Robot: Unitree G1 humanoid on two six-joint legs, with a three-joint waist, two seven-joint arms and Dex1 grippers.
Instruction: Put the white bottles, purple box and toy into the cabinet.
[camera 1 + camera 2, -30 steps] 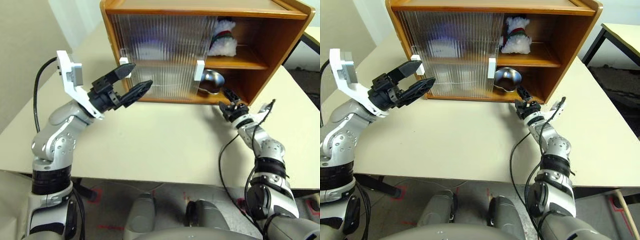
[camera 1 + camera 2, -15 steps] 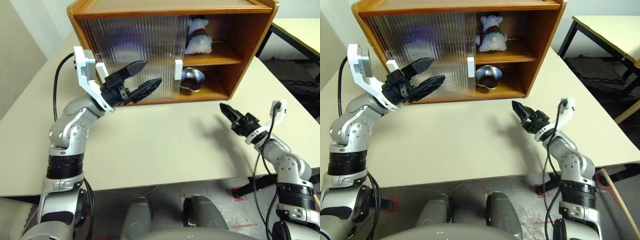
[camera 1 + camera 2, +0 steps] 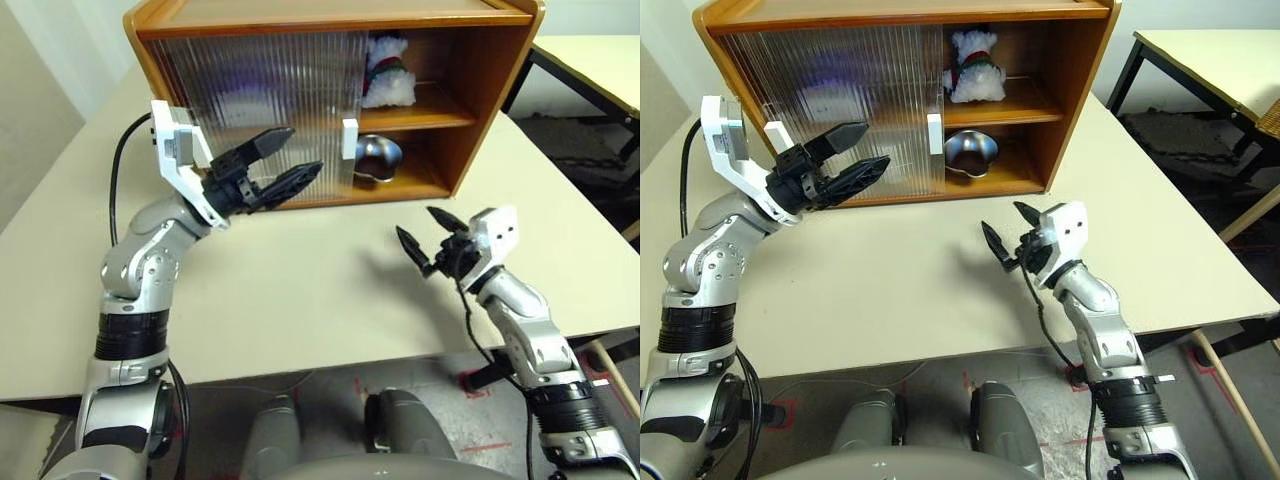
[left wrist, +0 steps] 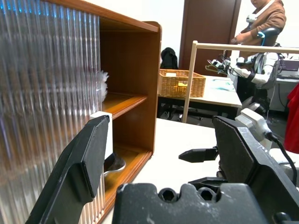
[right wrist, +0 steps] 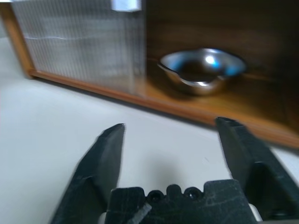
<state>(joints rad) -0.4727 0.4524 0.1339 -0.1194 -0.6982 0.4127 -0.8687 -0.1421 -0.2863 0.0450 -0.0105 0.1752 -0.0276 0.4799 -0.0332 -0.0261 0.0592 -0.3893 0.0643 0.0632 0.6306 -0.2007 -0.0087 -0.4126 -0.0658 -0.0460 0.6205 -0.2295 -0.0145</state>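
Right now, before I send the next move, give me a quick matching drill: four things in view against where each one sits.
Things:
1. toy
2. steel bowl
3. left gripper
4. right gripper

Places:
A. bottom level of the cabinet, open side
B. above the bare table, in front of the open side
C. upper shelf, open side
D. in front of the ribbed sliding doors

Pairs: 1-C, 2-A, 3-D, 4-B

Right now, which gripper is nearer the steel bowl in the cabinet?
Right. The right gripper hangs over the table in front of the bowl; the left gripper sits farther aside, before the sliding door.
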